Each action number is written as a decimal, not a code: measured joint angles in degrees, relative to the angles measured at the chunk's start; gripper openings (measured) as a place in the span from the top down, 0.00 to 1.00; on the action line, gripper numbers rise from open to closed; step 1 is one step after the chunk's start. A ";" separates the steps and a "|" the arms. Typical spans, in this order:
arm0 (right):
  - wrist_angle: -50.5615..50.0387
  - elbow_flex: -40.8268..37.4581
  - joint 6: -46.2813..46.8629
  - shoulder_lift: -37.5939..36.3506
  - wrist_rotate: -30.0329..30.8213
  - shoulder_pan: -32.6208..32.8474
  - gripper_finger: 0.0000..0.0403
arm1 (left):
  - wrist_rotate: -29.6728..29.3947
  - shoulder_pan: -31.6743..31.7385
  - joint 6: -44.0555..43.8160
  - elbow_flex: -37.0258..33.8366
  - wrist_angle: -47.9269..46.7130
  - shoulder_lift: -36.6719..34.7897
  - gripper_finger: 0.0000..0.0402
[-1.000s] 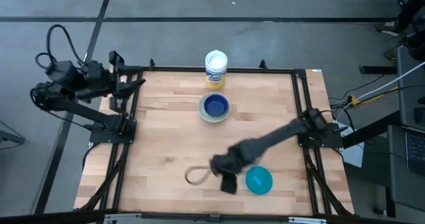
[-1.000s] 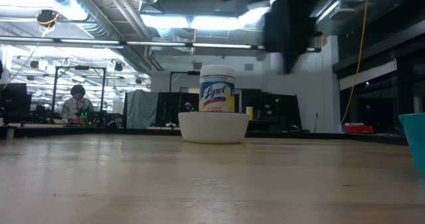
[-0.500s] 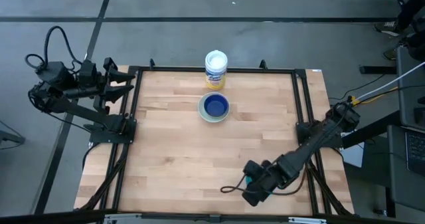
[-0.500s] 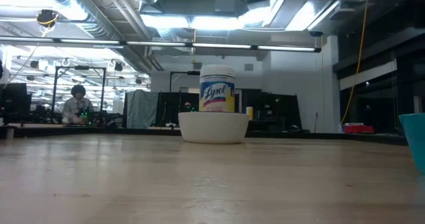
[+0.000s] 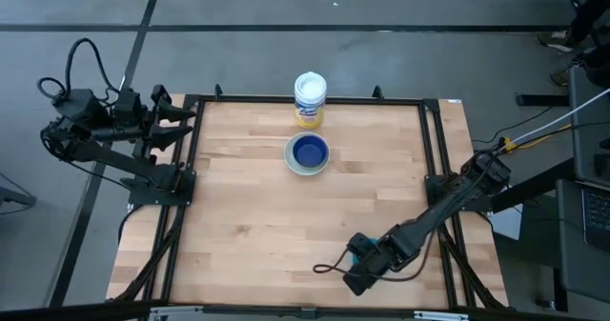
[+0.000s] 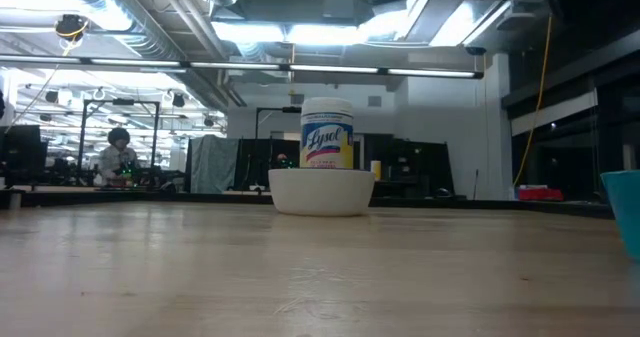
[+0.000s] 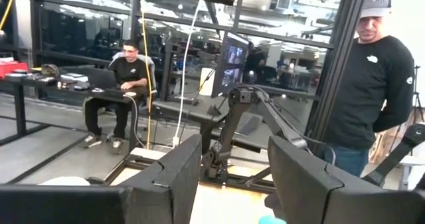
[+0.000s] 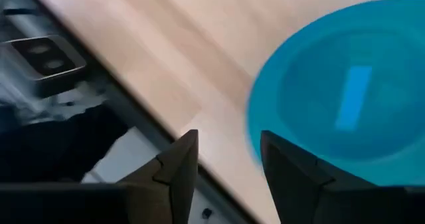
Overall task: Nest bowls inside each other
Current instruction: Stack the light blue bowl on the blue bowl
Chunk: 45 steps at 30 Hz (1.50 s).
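Note:
A teal bowl [image 8: 345,91] sits upright on the wooden table near its front right; in the high view only a sliver of the teal bowl [image 5: 356,254] shows under my right gripper [image 5: 360,268]. My right gripper [image 8: 229,154] points steeply down and is open, one finger over the bowl's near rim [image 8: 254,141], the other outside it. A white bowl [image 5: 308,166] at the far middle holds a dark blue bowl [image 5: 309,152]. My left gripper [image 7: 232,177] is open and raised at the table's far left corner. My right gripper stands with its fingers on either side of the teal bowl's rim [image 8: 252,127]. Whether a finger touches the rim, I cannot tell.
A white-lidded wipes container [image 5: 310,99] with a yellow label stands behind the white bowl at the far edge. A dark cable loop [image 5: 329,269] lies by my right gripper. The table's front rail [image 8: 46,61] runs close to the teal bowl. People stand and sit beyond the table.
My right gripper has swung from the front middle of the table toward the right, coming over the teal bowl and covering it in the high view, and its wrist has rolled. My left arm has drawn back a little toward the left edge.

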 joint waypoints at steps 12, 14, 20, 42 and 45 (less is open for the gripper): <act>-1.09 -0.05 -4.96 6.74 -6.03 -2.21 0.62 | 0.82 0.00 0.00 0.00 -0.02 0.00 0.57; -1.27 -0.05 -6.67 7.89 -7.46 -2.99 0.71 | 0.82 0.00 0.00 0.00 -0.02 0.00 0.57; -7.89 4.11 -17.70 8.02 -5.79 -7.15 0.97 | 0.32 -0.02 -0.01 0.00 -0.26 0.00 0.57; -28.10 30.64 -73.61 12.04 -1.55 -49.94 1.00 | -15.01 0.04 1.51 -13.25 7.59 0.70 0.57; -28.89 36.42 -77.04 16.75 -2.14 -50.84 1.00 | -17.18 0.04 1.61 -13.22 7.95 0.61 0.57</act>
